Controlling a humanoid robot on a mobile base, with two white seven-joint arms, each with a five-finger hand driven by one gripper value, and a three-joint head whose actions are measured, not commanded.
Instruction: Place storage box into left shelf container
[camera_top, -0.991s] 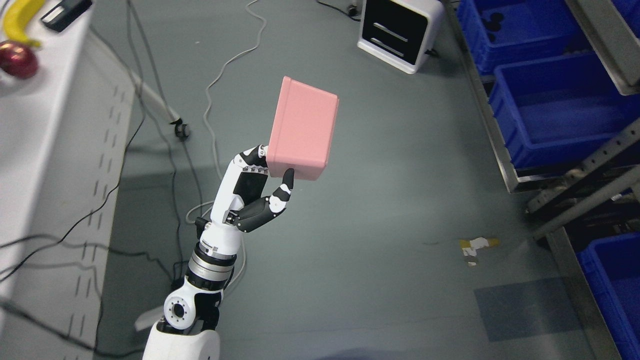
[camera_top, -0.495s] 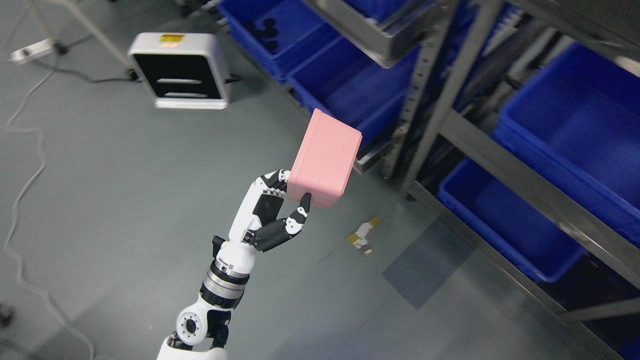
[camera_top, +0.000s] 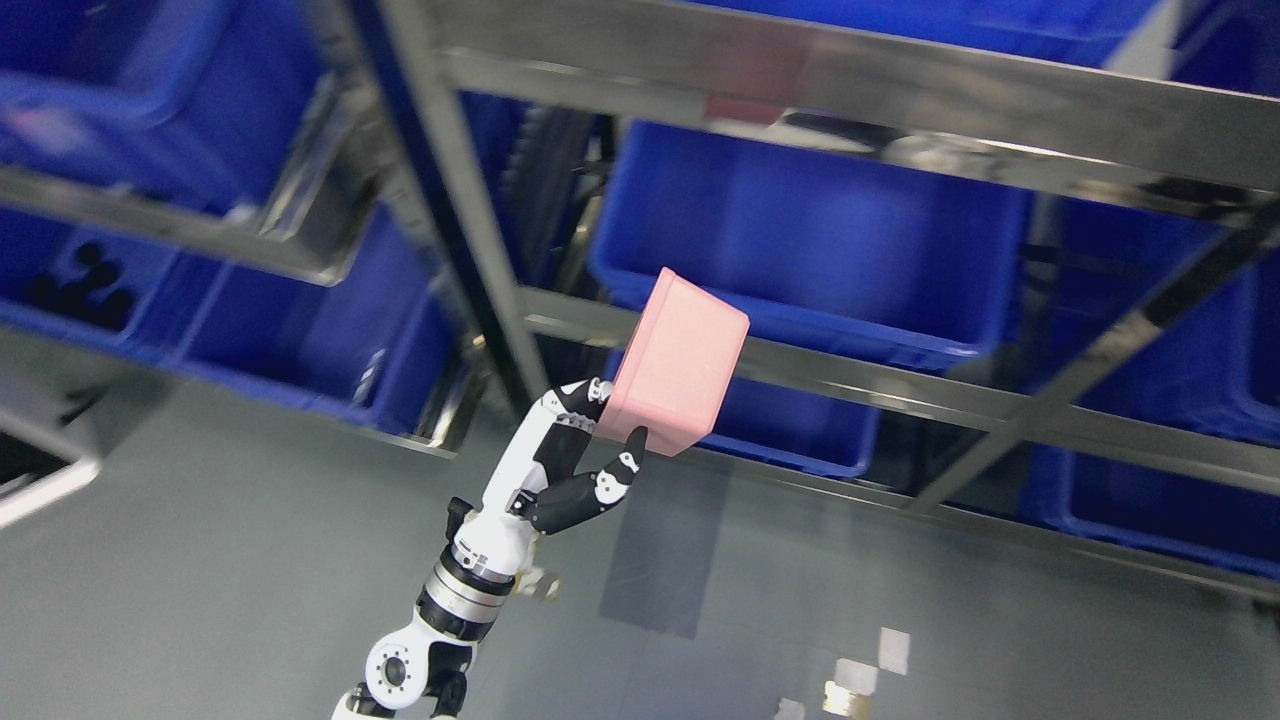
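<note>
Left hand (camera_top: 575, 455) grips pink storage box (camera_top: 678, 362) before blue shelf container (camera_top: 800, 235).

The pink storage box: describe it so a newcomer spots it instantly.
Start at the metal shelf rack filled with blue bins. In front of it, the left hand holds the storage box up by its lower end. It is the only pink item here.
</note>
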